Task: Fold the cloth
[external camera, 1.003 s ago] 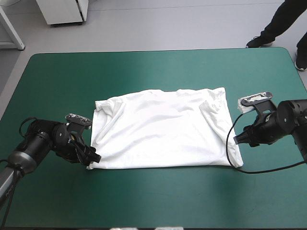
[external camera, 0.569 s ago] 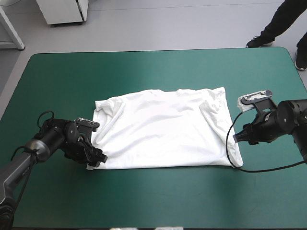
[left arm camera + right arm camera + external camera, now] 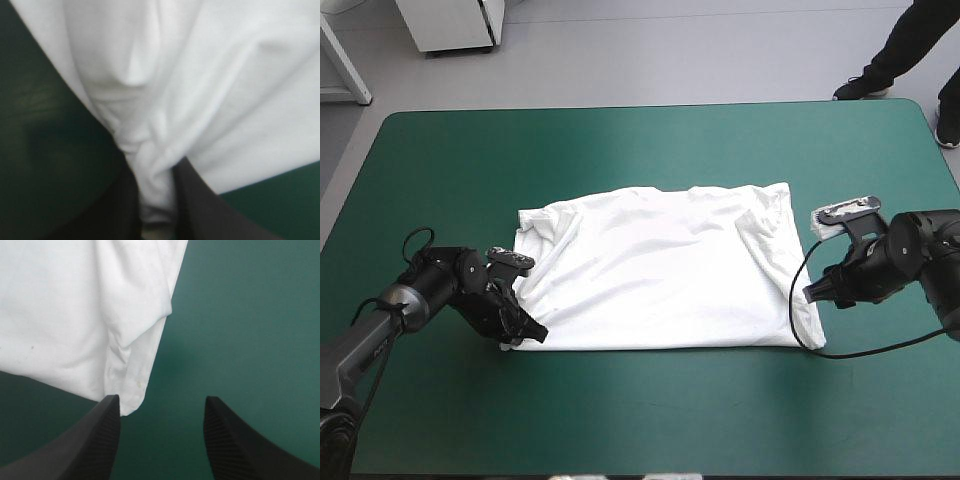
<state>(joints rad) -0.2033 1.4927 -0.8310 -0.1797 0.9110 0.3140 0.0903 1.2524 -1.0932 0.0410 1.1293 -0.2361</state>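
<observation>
I saw the teal-green bench [image 3: 440, 170] carrying the white T-shirt [image 3: 660, 270], spread flat near its middle. My left end effector [image 3: 528, 333] lay low at the shirt's near left corner, pinching a fold of cloth. The right end effector [image 3: 815, 292] stood wide just beside the near right corner, gripping nothing.

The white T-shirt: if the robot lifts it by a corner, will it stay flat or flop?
Probably flops: the T-shirt bunches into soft folds where the left hand pinches it. Likely light and thin: wrinkles ripple across it lying flat.
</observation>
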